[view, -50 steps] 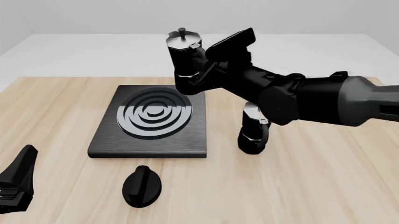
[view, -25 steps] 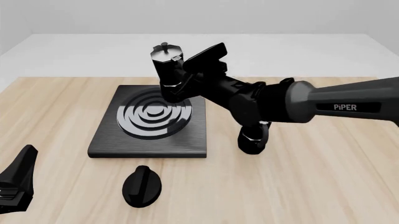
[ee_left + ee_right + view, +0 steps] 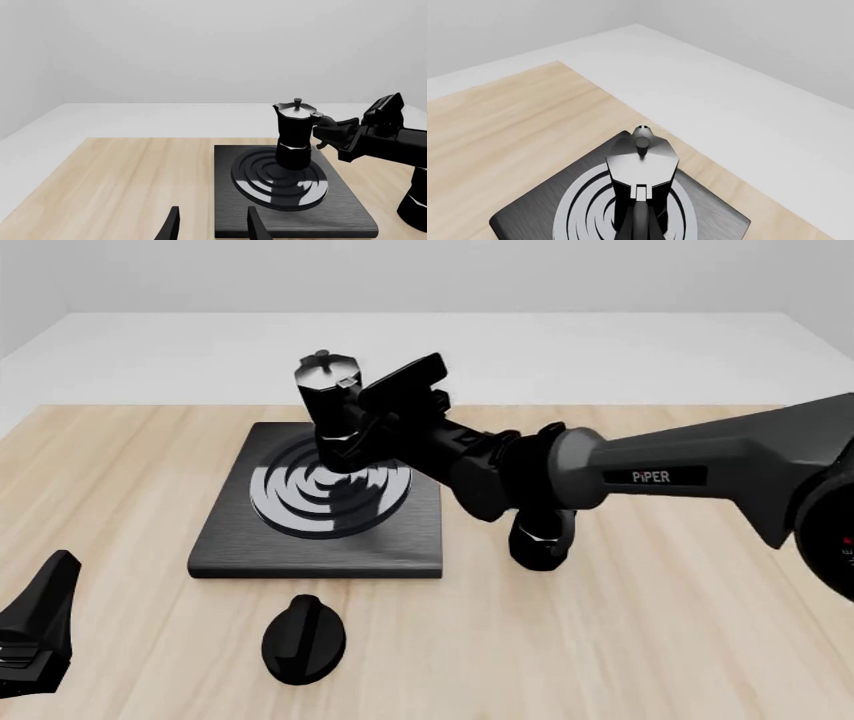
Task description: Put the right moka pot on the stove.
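Observation:
The right moka pot (image 3: 330, 405), black and faceted with a grey lid and a top knob, stays upright over the stove (image 3: 234, 540). My right gripper (image 3: 367, 418) is shut on its handle, reaching in from the right. In the left wrist view the right moka pot (image 3: 293, 136) hangs low over the burner rings of the stove (image 3: 347, 215), with the right gripper (image 3: 325, 131) clamped on the handle side; contact with the rings is unclear. The right wrist view looks down on the pot's lid (image 3: 642, 162). At the near left corner, my left gripper (image 3: 34, 635) is open and empty, its fingers (image 3: 172, 227) apart.
A second black moka pot (image 3: 541, 538) stands on the wooden table just right of the stove, partly behind the right arm. A black oval dial knob (image 3: 304, 638) lies in front of the stove. The right arm spans across from the right edge.
The right arm has carried the pot leftward and downward, from above the stove's back right corner to over the burner rings. The left gripper has stayed still.

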`<state>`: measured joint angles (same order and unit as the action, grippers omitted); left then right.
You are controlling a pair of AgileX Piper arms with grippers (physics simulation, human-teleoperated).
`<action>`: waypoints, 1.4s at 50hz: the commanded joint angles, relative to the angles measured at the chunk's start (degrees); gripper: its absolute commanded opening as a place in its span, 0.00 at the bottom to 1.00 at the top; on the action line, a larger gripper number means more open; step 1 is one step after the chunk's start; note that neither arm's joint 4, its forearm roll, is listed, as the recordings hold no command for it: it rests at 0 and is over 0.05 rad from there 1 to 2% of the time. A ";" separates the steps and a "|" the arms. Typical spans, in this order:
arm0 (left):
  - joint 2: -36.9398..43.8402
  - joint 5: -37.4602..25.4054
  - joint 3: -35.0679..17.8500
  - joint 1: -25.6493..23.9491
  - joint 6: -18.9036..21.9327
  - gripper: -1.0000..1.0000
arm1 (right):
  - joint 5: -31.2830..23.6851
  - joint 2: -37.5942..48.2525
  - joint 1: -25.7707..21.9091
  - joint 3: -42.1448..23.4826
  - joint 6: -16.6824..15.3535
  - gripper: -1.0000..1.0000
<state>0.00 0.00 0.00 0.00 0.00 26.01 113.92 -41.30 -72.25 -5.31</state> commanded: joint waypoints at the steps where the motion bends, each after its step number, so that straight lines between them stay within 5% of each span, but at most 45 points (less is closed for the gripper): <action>1: 0.00 0.00 0.00 0.00 0.00 1.00 | 1.73 2.35 -0.57 -3.66 1.12 0.00; 39: 0.00 0.00 0.00 0.00 0.00 1.00 | 3.41 9.41 -1.59 -4.71 2.85 0.00; 40: 0.00 0.00 0.00 0.00 0.00 1.00 | 2.26 10.00 -0.73 -5.82 1.96 1.00; 70: 0.00 0.00 0.00 0.00 0.00 1.00 | 3.71 -4.83 -3.05 7.65 0.80 1.00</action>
<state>0.00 0.00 0.00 0.00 0.00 29.68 113.29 -44.11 -68.13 -4.09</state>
